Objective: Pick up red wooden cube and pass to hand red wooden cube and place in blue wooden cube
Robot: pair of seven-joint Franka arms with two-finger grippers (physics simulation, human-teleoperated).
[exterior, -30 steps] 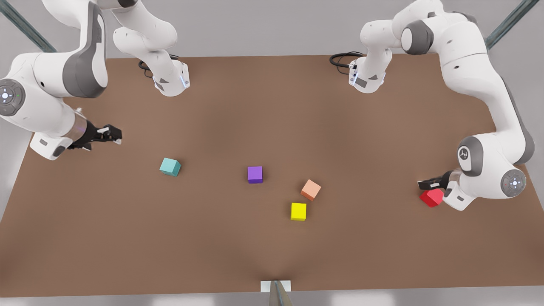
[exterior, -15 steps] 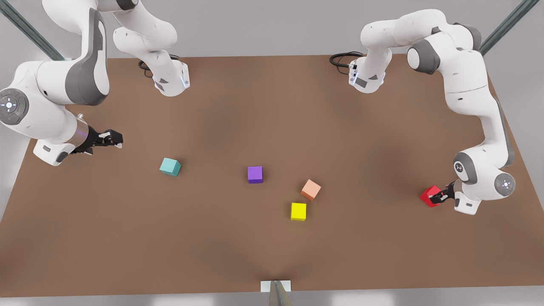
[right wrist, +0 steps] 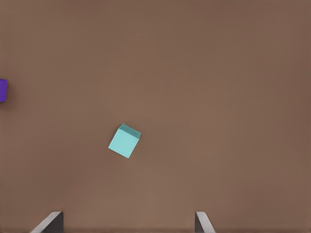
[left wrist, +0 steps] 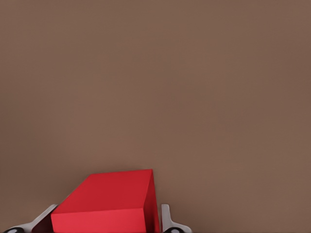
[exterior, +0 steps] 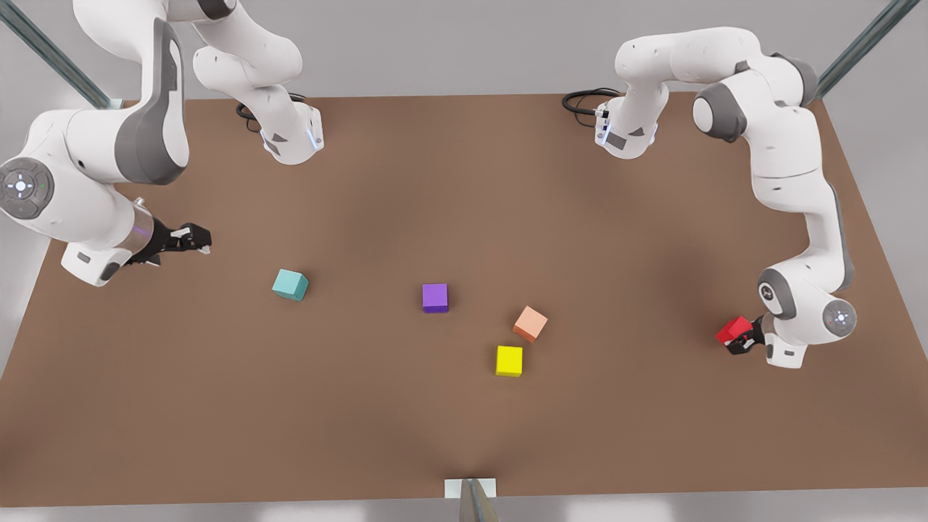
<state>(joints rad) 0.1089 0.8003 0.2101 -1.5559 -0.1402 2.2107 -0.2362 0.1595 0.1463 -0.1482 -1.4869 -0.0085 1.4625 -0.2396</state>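
**Red cube clasped at the front view's right, teal cube waiting far across**

We see the left gripper [exterior: 738,341] low at the front view's right side of the brown tabletop [exterior: 464,428], closed on the red wooden cube [exterior: 732,330]. In the left wrist view the cube [left wrist: 109,205] sits squarely between the two pale fingertips [left wrist: 167,221], each one pressed against a side face. We cannot tell from either view whether the cube rests on the surface or is just clear of it.

The right gripper [exterior: 190,238] hangs above the tabletop at the front view's left side, its fingers spread wide with nothing between them; the right wrist view shows the two fingertips [right wrist: 51,222] well apart. The blue wooden cube [exterior: 290,284], teal in colour, lies on the tabletop near this gripper and towards the middle from it. In the right wrist view the same cube [right wrist: 124,141] sits turned at an angle, ahead of the open fingers and apart from them.

Between the two arms we count three other cubes. The purple cube [exterior: 435,297] lies near the centre. The salmon-orange cube [exterior: 530,323] sits towards the front view's right of it, with the yellow cube [exterior: 509,360] just beside it, nearer the camera. All three stand well apart from both the red cube and the teal one.
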